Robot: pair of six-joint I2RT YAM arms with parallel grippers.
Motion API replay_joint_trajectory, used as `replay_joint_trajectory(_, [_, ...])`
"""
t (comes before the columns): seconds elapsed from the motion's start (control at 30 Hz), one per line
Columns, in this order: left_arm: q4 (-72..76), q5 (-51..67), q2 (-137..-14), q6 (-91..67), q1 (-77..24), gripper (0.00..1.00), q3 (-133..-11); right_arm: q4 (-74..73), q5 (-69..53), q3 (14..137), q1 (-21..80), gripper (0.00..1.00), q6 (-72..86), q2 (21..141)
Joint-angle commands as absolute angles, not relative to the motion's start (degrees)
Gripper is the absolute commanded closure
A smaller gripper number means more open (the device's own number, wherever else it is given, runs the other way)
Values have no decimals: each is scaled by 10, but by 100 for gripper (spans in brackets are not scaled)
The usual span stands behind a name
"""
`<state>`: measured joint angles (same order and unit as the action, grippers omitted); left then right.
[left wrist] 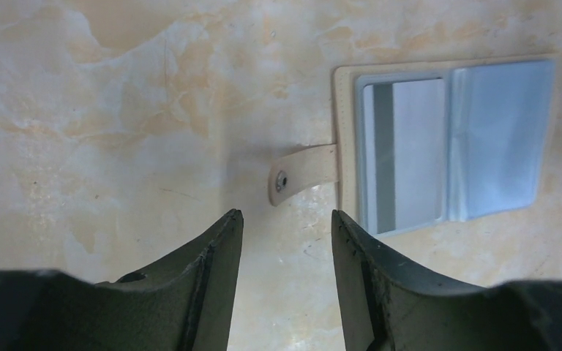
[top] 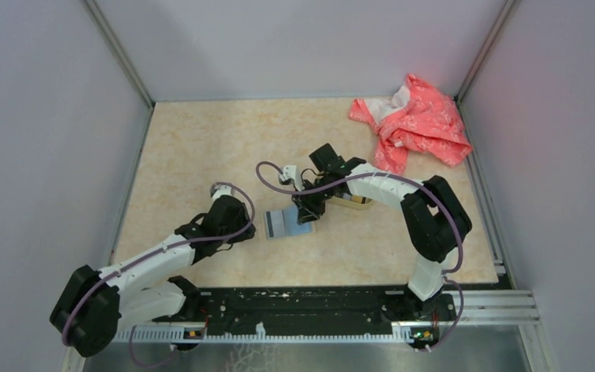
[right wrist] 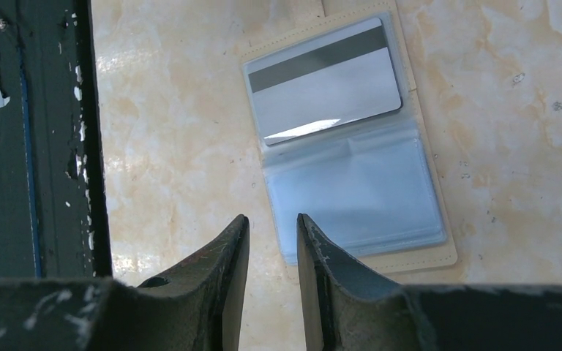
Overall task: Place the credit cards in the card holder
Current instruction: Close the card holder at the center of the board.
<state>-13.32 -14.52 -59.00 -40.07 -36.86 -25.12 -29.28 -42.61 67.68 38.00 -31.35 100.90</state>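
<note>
The beige card holder point(top: 288, 222) lies open and flat on the table, its clear sleeves facing up. A grey credit card with a dark stripe point(right wrist: 322, 80) sits inside one sleeve; the sleeve beside it point(right wrist: 358, 194) looks empty. The holder's snap strap point(left wrist: 300, 174) sticks out sideways. My left gripper point(left wrist: 285, 213) is open just short of that strap, with nothing between its fingers. The right gripper point(right wrist: 272, 217) hovers at the holder's back right corner, jaws a narrow gap apart and empty. From above, the right gripper point(top: 307, 209) partly covers the holder.
A crumpled pink cloth point(top: 414, 124) lies at the back right corner. A tan object point(top: 354, 202) is mostly hidden under the right arm. Grey walls enclose the table on three sides. A dark upright bar point(right wrist: 44, 139) fills the left of the right wrist view.
</note>
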Motion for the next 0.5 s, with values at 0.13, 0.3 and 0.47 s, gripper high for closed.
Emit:
replay_joint_trajectory(0.13, [-59,-132,-648,-405,-366,54,-234,-288,-439,709,375,69,-308,1021])
replay_joint_trajectory(0.3, [-26,-123,-676,-405,-365,60,-245,-263,-422,702,366,69,-267,1025])
replay_joint_trajectory(0.47, [-22,-139,-692,-402,-365,67,-252,-290,-406,721,346,69,-253,1036])
